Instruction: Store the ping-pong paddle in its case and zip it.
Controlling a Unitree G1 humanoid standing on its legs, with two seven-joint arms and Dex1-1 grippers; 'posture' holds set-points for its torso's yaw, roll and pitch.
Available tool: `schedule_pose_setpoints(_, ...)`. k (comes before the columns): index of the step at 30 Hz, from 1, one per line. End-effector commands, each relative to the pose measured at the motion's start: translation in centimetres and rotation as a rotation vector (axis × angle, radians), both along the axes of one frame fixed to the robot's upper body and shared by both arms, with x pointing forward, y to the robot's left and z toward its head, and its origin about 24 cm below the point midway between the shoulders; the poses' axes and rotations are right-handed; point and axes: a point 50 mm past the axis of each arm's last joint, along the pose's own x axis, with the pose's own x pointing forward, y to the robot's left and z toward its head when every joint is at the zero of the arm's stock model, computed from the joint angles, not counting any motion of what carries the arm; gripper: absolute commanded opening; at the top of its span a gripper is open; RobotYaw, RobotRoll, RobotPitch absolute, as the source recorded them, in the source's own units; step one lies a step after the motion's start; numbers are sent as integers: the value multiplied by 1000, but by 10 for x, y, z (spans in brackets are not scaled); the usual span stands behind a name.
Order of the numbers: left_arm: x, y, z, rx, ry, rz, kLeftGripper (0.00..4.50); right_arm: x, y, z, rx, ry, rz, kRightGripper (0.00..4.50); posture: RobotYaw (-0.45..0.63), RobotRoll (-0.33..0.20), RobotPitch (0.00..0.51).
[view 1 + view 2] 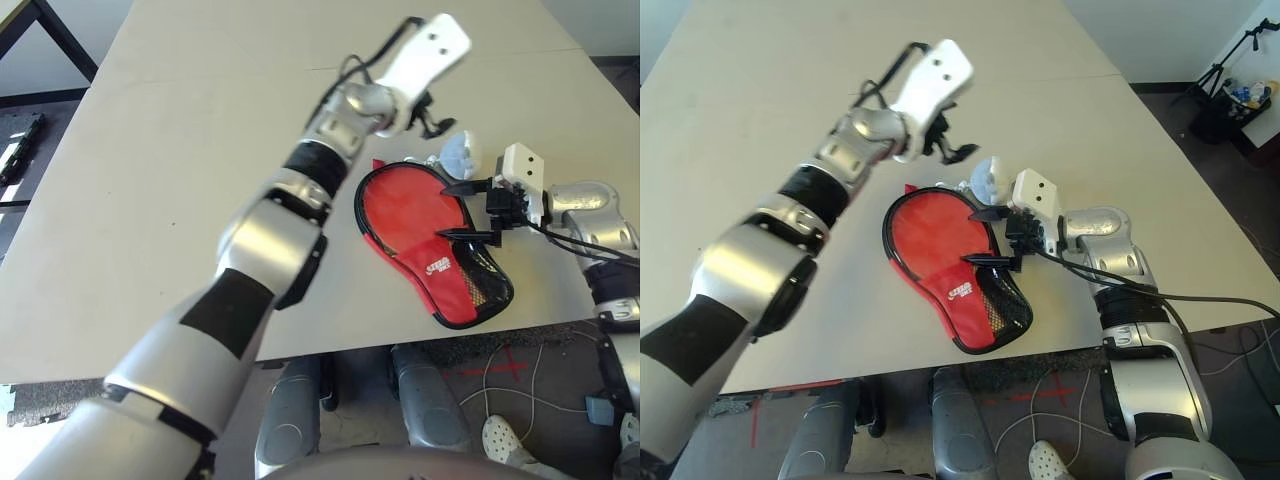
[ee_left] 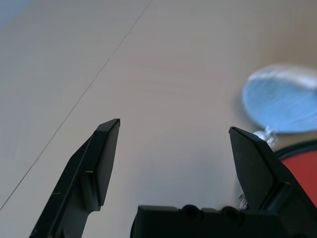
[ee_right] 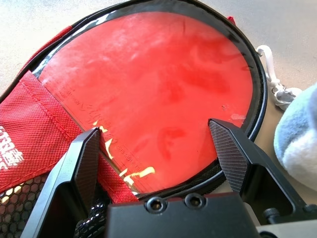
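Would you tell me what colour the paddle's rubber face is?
Red: the paddle lies inside the open case, best seen in the right wrist view.

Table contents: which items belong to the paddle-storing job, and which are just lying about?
Job:
- ping-pong paddle, red face showing, lying in the open case
- case, unzipped, near the table's front edge

Lying about:
- whitish-grey lump, beside the case's round end

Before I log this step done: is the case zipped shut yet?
Not yet. The case lies open, the paddle inside with its red face under the clear window within the black zip edging.
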Motion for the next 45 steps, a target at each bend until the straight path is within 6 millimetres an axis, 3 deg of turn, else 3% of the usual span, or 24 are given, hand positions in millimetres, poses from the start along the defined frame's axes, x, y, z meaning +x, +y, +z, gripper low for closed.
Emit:
schedule_pose_setpoints(1, -11, 13, -12, 45, -1, -128, 4481, -8, -3, -40, -89, 148, -26, 4500, -100, 0, 252)
schedule_pose_setpoints(11, -66, 40, -53, 52, 154, -327, 4481, -6, 0, -40, -91, 147, -20, 4500, -81, 0, 252)
schedule_pose_setpoints(19, -90, 35, -78, 45, 242, -327, 4481, -5, 1, -40, -92, 143, -17, 4500, -80, 0, 251)
schedule_pose_setpoints(32, -90, 12, -104, 31, 311, -266, 4481, -5, 1, -39, -95, 141, -17, 4500, -91, 0, 252)
schedule_pose_setpoints(45, -91, 13, -129, 81, 402, -194, 4481, -11, -5, -34, -47, 142, -55, 4500, -118, 0, 255)
